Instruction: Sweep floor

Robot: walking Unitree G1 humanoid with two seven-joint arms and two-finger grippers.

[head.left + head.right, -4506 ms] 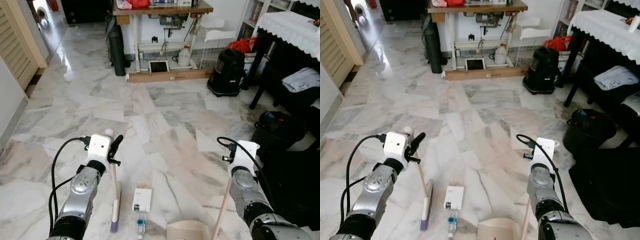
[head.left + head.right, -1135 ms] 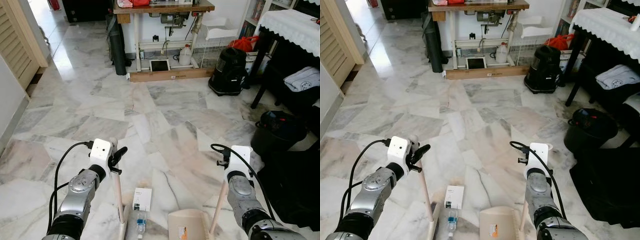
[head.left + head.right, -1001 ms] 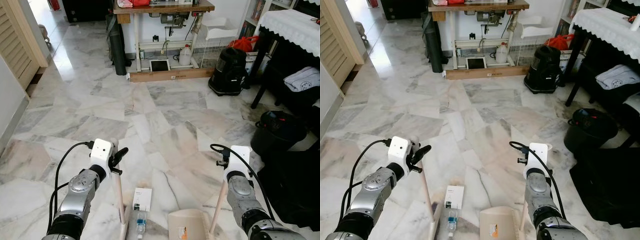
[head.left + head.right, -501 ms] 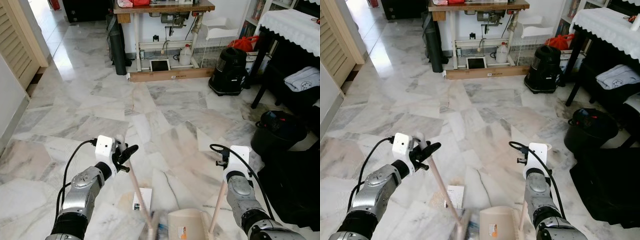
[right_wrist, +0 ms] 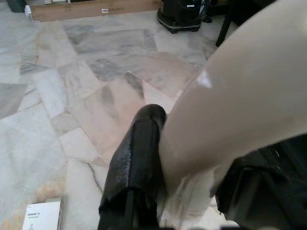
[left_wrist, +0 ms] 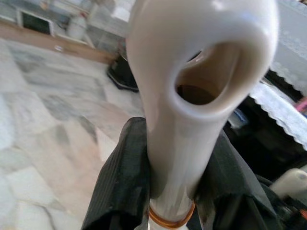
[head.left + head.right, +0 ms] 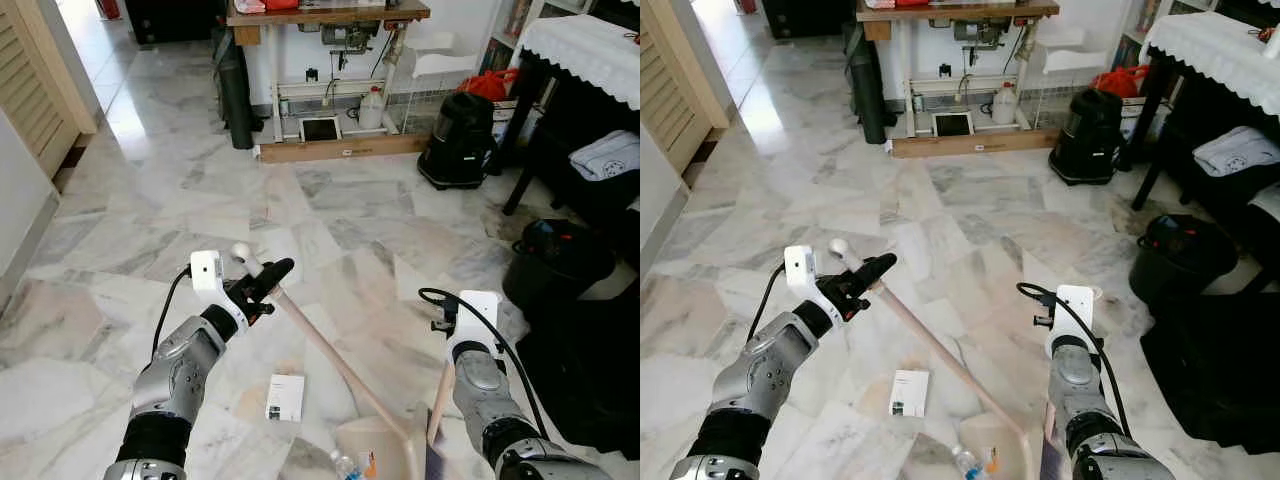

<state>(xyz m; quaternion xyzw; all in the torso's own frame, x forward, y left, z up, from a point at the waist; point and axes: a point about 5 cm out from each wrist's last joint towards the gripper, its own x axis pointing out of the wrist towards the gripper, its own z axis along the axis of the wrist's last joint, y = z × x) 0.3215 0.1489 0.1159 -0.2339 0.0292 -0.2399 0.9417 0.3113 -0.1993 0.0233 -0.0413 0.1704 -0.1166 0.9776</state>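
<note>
Nearest, one cream dustpan [image 7: 372, 447] sits on the marble floor [image 7: 200, 200], its pole [image 5: 225, 110] clamped in the right gripper's [image 5: 180, 191] fingers, as the right wrist view shows. One small bottle [image 7: 343, 465], earlier left of the pan, now lies at its mouth. One white box [image 7: 285, 397] stays put. The left gripper [image 7: 262, 285] grips one broom handle [image 7: 330, 355], which has swung from upright to slant rightward.
</note>
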